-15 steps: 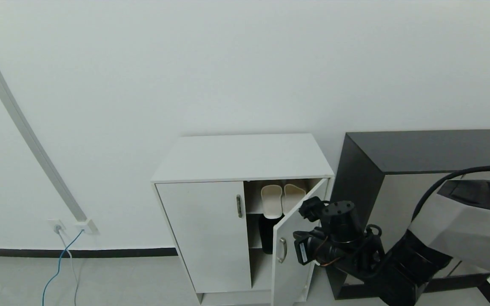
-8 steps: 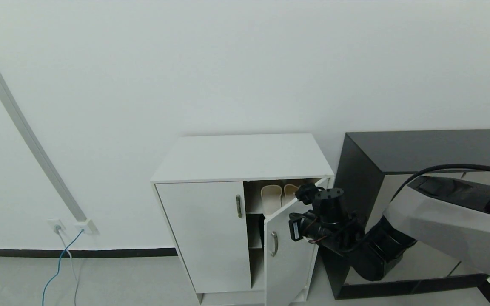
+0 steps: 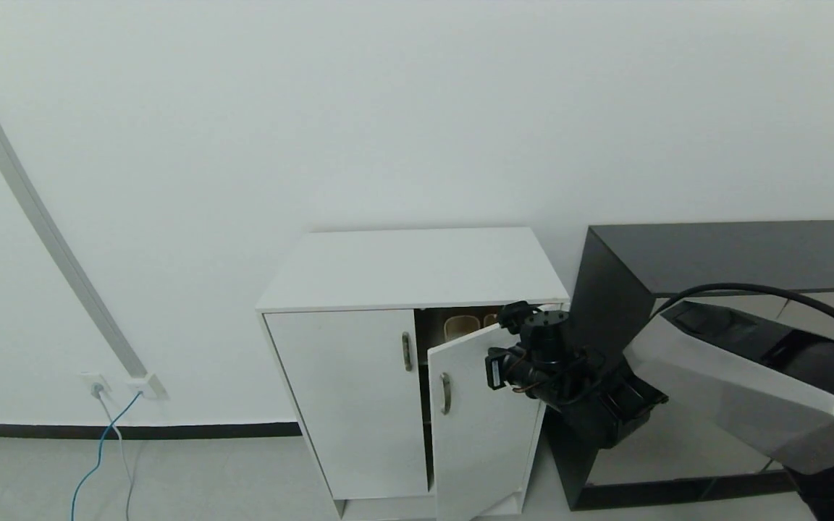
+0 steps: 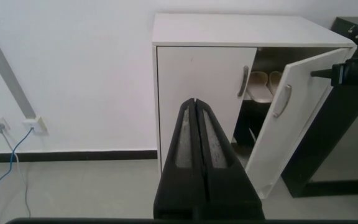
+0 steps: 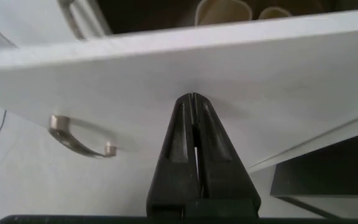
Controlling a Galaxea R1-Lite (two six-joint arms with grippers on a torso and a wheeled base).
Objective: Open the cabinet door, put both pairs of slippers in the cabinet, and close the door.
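One step seems left: shutting the right door (image 3: 482, 427), ajar on the cabinet (image 3: 410, 268). Pale slippers (image 4: 263, 86) sit inside; the second pair is hidden. The right pincer (image 5: 194, 102), closed and empty, presses the door's face. The left pincer (image 4: 195, 107), closed and empty, hangs well back.

The white panel cabinet door (image 3: 476, 434) hangs ajar, leaving a narrow gap; a black glossy unit (image 3: 605, 289) crowds its right.

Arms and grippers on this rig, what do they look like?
The right arm has a silver-grey angular shell over black joints, with a thick black cable along it. The left gripper and right gripper are black, with long tapered fingers.
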